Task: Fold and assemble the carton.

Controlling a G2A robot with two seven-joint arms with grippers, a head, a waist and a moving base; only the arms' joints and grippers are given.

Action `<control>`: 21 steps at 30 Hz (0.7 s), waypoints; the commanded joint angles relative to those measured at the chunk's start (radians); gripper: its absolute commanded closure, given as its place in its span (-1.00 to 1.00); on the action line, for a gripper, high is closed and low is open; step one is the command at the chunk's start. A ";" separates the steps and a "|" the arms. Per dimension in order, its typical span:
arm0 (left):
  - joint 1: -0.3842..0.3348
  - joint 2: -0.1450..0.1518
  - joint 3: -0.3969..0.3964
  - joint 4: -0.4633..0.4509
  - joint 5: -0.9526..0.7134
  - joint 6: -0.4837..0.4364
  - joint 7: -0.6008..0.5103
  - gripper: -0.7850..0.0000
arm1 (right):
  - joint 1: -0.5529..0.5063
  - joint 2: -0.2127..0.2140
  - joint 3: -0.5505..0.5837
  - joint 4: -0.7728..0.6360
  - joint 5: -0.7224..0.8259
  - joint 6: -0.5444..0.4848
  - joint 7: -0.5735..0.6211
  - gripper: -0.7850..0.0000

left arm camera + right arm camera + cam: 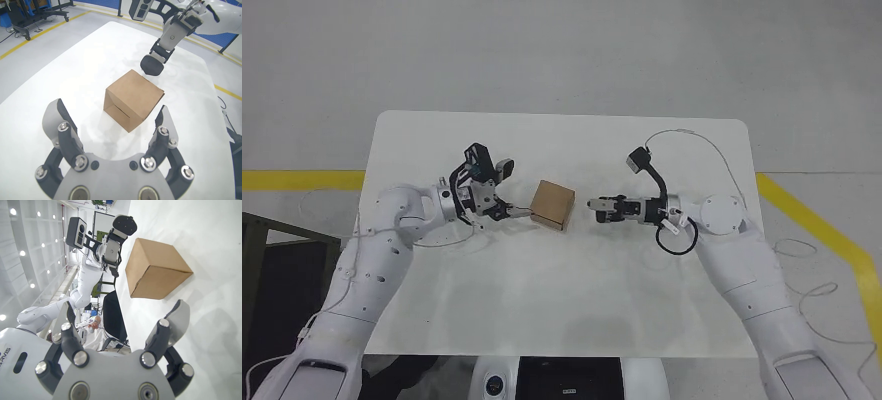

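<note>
Flanking carton (553, 205); left pincer (512, 212), right pincer (594, 206)

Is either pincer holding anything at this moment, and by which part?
Nothing is held. The left pincer and right pincer are both open; the carton stands on the table between them, gripped by neither.

The carton (553, 205) is a small, plain brown cardboard box, roughly cube-shaped and folded up into its box form. It stands flat on the white table (642, 300), just left of centre in the top view, turned so its sides run askew to the table's edges. In the left wrist view it sits mid-frame; its top face is closed and smooth, and the side towards the lower left shows a tucked flap with a dark slit. In the right wrist view, upper centre, one corner seam looks slightly ragged.
</note>
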 commanded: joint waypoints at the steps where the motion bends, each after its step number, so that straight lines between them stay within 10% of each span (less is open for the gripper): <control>1: -0.005 0.009 -0.017 -0.010 -0.113 0.001 -0.063 -1.00 | -0.001 0.002 0.010 0.008 -0.011 -0.051 -0.020 -1.00; 12: -0.058 0.032 -0.082 -0.066 -0.270 0.125 -0.236 -1.00 | 0.032 0.035 0.126 0.017 -0.169 -0.246 -0.165 -1.00; 21: -0.120 0.034 -0.082 -0.005 -0.417 0.184 -0.348 -1.00 | -0.008 0.076 0.270 -0.121 -0.398 -0.182 -0.335 -1.00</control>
